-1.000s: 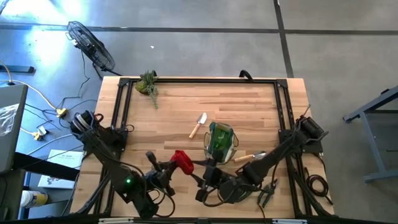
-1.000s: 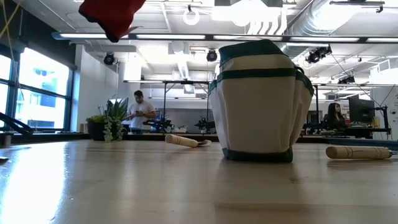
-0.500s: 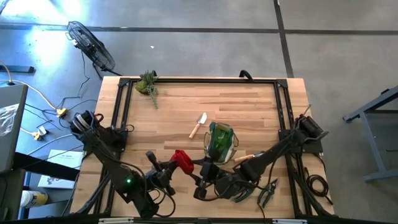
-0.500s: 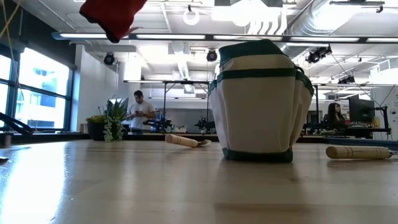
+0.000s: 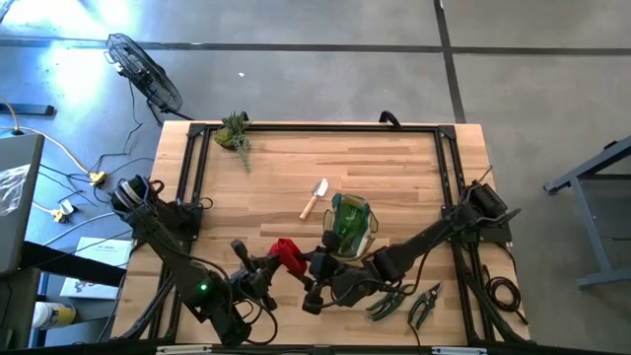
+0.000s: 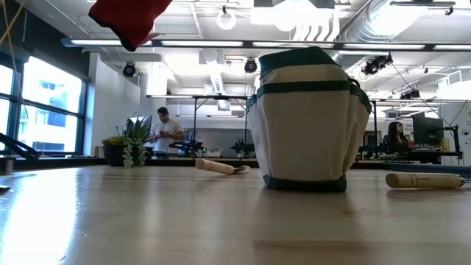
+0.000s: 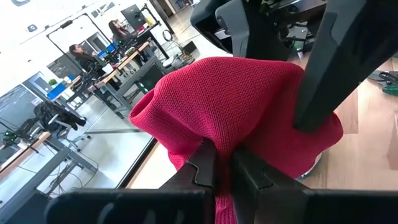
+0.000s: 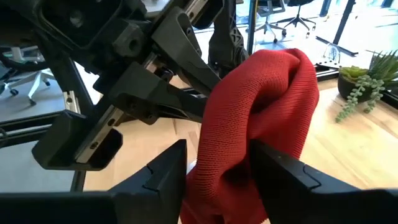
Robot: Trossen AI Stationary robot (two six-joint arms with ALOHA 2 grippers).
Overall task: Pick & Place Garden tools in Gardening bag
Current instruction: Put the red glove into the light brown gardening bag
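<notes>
Your left gripper [image 7: 221, 169] is pinched tight on the red glove [image 7: 239, 109], holding it in the air beside the bag [image 5: 349, 223] so your right gripper [image 8: 214, 171], fingers spread either side of the cloth without clamping, can likely take it over.

The gardening bag [image 5: 350, 225] stands mid-table, a trowel [image 5: 315, 198] just to its far left. The glove [image 5: 286, 252] hangs above the table near-left of the bag (between both grippers). Shears [image 5: 426, 305] lie near-right, the plant [image 5: 235, 133] far-left
</notes>
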